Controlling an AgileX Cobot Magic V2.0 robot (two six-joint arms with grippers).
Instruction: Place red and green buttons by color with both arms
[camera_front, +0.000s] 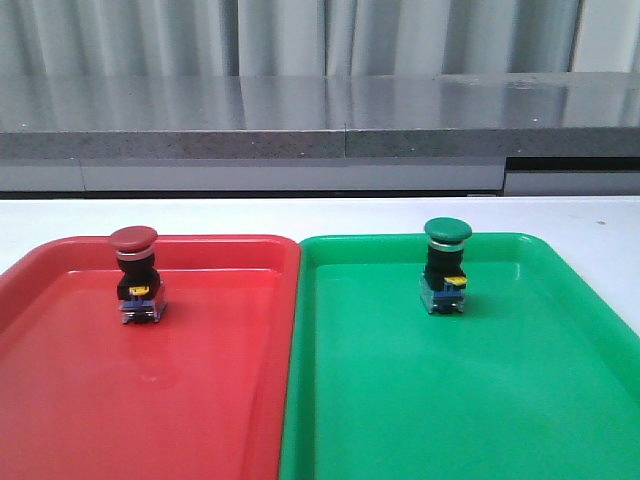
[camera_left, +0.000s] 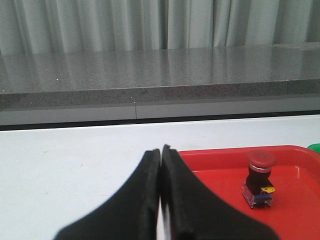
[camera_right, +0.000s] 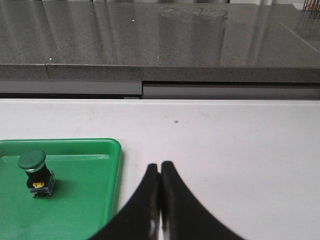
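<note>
My front camera looks forward, low over both trays. My wrist cameras look past my closed fingertips; each shares one tray with it.

A red tray and a green tray lie touching, side by side on a white table.

1. Neither arm appears in the front view.
2. The left gripper shows only in the left wrist view: two black fingers pressed together along their length, tips meeting, nothing between them.
3. The right gripper shows only in the right wrist view: its black fingers likewise lie closed against each other, tips touching, holding nothing.
4. Both grippers point towards the far side of the scene.
</note>
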